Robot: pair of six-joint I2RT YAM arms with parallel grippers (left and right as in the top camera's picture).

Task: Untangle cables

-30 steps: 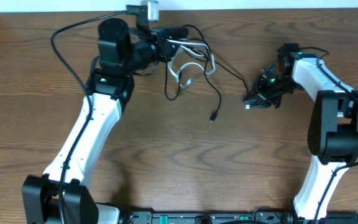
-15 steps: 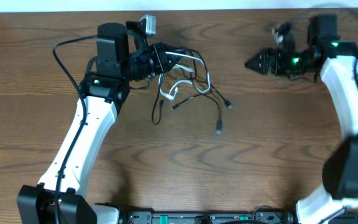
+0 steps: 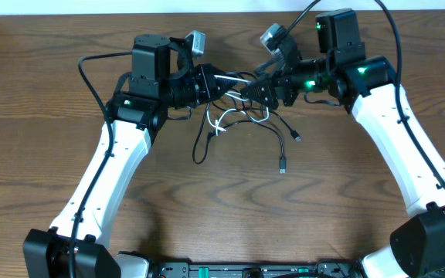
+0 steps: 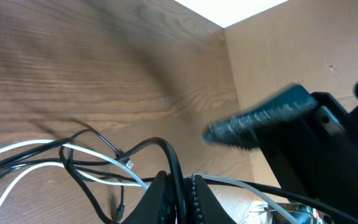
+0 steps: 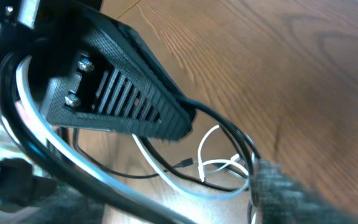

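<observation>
Thin black cable (image 4: 157,143) and white cable (image 4: 23,149), interlaced in loose loops towards the far side of the tabletop (image 3: 207,224). Two black plug ends (image 3: 282,165) trail nearward, hanging apart.

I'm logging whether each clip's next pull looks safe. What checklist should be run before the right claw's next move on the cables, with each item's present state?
1. Left claw shut on the black cable: ok.
2. Right claw jaws apart, with cords passing between them: ok.
3. Only one cord in the right claw's gap: not ok. The white cable and the black one both appear to cross there.
4. Cables separated: not ok. They are tangled between the two claws.
5. Loose plug ends hanging above the table, away from the arms: ok.
6. Clearance between the two claws: cannot tell. They sit very close together.
</observation>
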